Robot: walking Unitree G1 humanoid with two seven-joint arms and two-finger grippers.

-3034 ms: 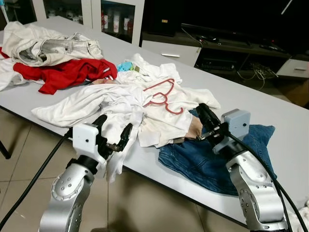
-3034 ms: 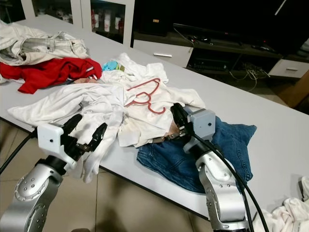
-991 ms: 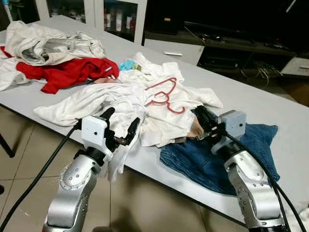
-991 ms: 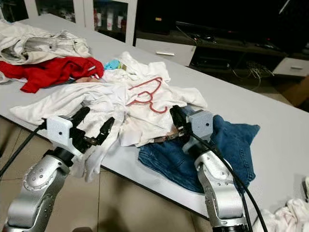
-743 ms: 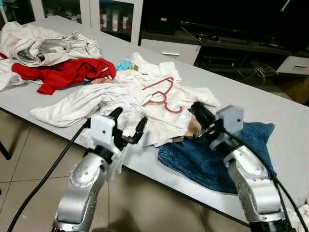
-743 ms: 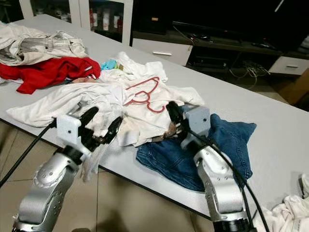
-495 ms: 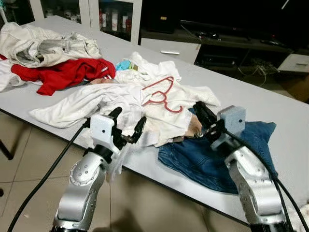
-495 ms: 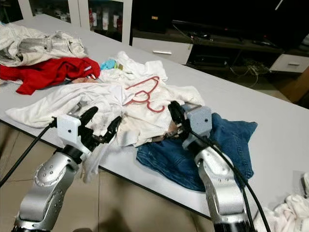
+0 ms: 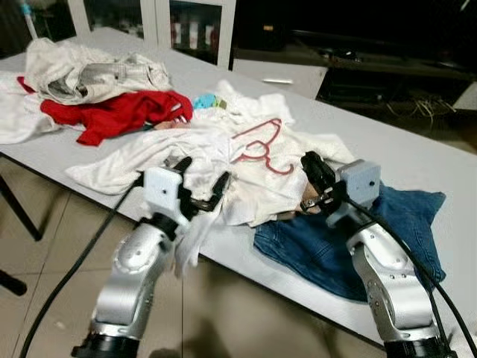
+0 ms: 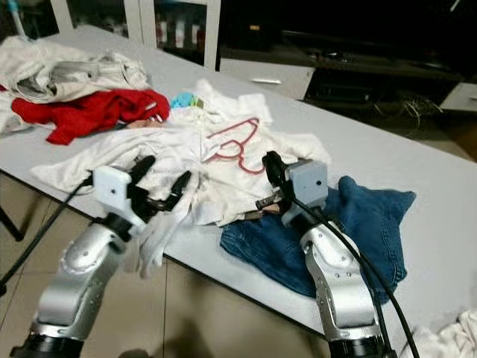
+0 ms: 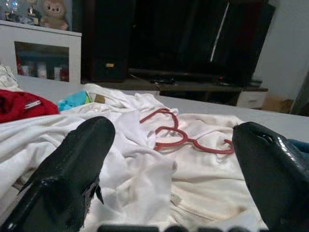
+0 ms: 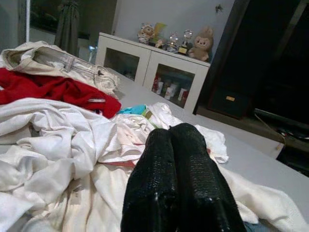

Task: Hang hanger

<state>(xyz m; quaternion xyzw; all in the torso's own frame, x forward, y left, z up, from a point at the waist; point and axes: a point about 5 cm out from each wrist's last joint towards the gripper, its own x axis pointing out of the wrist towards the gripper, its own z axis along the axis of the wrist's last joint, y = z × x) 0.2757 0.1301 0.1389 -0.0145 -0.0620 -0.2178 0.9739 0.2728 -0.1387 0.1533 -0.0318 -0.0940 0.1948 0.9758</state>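
On the white garment [image 9: 253, 175], one red hanger [image 9: 261, 147].

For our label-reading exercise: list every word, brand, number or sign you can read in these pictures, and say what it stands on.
No text can be read anywhere.
Small tag on the white garment: too blurred to read.
Bottles in the glass cabinet: labels too small to read.

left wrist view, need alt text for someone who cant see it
A red hanger lies on a crumpled white shirt on a grey table, seen between the open black fingers of the left gripper. A red garment sits at the edge, dark furniture behind.
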